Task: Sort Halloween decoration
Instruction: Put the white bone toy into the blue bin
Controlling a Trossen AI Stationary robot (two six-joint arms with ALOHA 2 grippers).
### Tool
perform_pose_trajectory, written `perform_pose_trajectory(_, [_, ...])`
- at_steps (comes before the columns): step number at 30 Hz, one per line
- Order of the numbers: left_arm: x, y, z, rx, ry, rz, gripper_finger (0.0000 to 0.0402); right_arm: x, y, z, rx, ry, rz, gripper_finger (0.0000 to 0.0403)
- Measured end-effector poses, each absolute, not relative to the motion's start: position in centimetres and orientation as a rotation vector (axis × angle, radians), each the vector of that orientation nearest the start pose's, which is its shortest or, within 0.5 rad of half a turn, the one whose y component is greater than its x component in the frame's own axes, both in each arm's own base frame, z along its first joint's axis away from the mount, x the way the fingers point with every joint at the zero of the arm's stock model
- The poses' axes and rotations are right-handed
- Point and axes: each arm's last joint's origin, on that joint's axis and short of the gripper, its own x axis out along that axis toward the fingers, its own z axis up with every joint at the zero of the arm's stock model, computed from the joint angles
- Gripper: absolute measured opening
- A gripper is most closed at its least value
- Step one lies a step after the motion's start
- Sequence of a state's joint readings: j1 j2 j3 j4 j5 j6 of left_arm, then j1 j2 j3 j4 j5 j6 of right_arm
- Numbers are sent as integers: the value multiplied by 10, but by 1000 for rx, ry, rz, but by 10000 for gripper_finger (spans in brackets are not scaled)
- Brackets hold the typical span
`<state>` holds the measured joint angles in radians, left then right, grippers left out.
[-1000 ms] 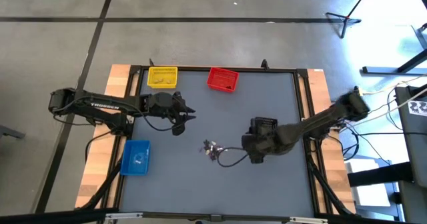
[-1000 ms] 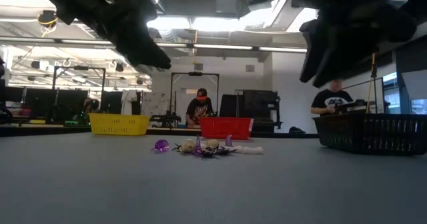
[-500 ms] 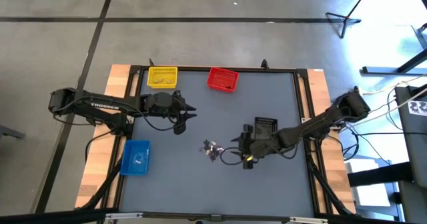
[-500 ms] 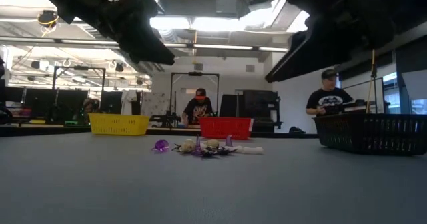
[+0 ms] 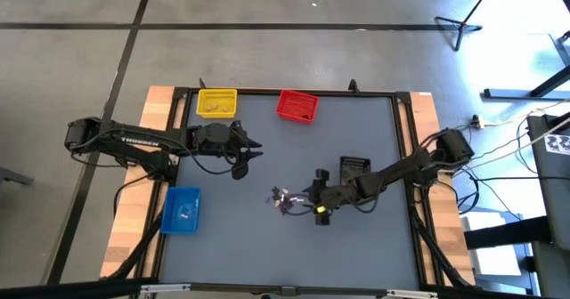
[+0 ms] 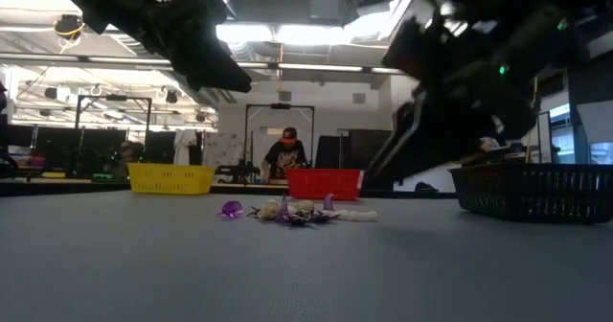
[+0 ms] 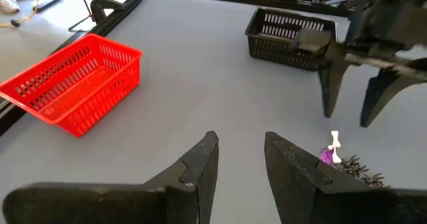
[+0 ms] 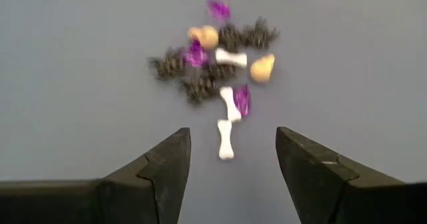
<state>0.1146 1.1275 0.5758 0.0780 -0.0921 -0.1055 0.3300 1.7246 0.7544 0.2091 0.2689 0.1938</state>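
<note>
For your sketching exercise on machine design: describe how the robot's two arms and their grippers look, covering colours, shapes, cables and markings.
Both arms are dark, jointed and slim. The left arm carries white lettering along its link. The right arm has a small yellow mark near its wrist and a dark cable looping beside it. The left gripper and right gripper each have two dark, tapering, wedge-shaped fingers.

Matt grey counter [image 5: 267, 246], smooth, edged with bare pale wood [image 5: 134, 219] and a dark metal frame [image 5: 285, 92]. Slotted plastic red bin [image 7: 73, 84] and black bin [image 7: 288, 31], latticed walls. Halloween decoration [image 8: 223, 71]: smooth white bones, glossy purple bits, bristly dark pieces. Matt black right gripper [image 8: 230, 171].
</note>
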Motion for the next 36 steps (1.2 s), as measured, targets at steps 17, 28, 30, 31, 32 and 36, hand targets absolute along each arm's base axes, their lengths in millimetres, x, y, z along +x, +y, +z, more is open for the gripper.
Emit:
perform_pose_trajectory(17, [231,29,221,-108,462,228,114,311,90,103,-10,774,0,220])
perform_pose_trajectory(28, [231,29,221,-108,461,228,114,312,91,103,3,774,28,184])
perform_pose_trajectory(30, [231,29,221,-108,461,228,114,312,91,103,2,772,27,160])
perform_pose_trajectory(31, [231,29,221,-108,461,228,114,312,91,103,2,772,27,149])
perform_pose_trajectory(32, [231,29,221,-108,461,228,114,312,91,103,1,772,26,139])
perform_pose_trajectory(36, [231,29,221,-108,461,228,114,312,91,103,0,771,27,108])
